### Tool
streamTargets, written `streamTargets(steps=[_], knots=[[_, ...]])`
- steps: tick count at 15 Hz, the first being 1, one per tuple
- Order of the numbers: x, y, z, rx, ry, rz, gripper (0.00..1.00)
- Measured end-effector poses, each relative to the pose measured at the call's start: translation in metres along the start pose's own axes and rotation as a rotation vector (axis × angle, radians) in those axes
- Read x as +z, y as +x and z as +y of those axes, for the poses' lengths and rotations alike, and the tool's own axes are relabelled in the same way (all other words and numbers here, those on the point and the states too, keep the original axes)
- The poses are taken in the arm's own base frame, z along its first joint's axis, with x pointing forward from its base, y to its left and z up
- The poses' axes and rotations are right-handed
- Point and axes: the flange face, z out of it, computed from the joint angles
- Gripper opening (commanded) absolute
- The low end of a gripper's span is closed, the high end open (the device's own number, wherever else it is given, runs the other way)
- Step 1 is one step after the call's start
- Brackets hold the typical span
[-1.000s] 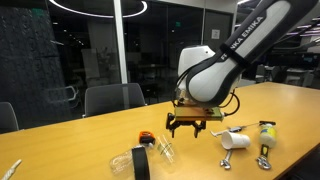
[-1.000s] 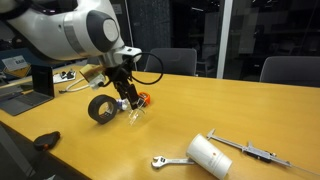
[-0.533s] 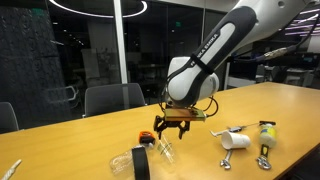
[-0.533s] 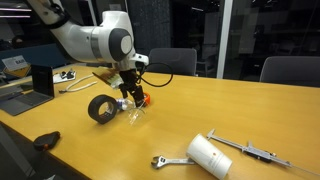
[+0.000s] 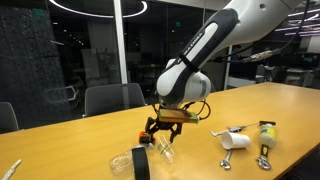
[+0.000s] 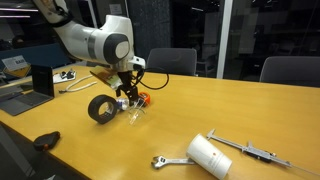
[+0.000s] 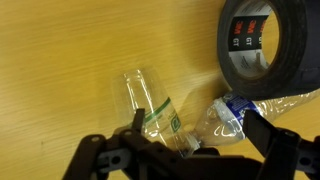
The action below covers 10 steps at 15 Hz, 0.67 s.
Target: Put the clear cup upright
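**Claw above the tipped cup.** The clear cup [image 7: 148, 104] lies on its side on the wooden table [image 5: 285, 110], directly below the claw [image 5: 160, 131]. The claw's jaws are spread apart and hold nothing.

**Likely hazards.**
- The thin, smooth wall may squirt out of a pinch or buckle under it.
- A jaw lowered on the wrong side could catch the crumpled clear container [image 7: 225, 115] or nudge the black tape roll [image 7: 262, 45]; both sit just beside the cup.
- A small orange object [image 6: 143, 99] lies near as well.

**Room for moving.** It is crowded on the roll's side, with bare wood on the other. The white cup [image 6: 210, 154] and wrench [image 6: 164, 160] lie well away from the clear cup. The table edge appears some way off, past the roll.
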Motion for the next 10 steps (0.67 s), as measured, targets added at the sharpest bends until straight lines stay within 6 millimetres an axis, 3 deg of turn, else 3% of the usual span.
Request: streamTargets(steps=[6, 10], knots=[[0.01, -0.015, -0.012, -0.108, -0.024, -0.01, 1.0], [0.026, -0.019, -0.006, -0.169, -0.062, -0.023, 1.0]])
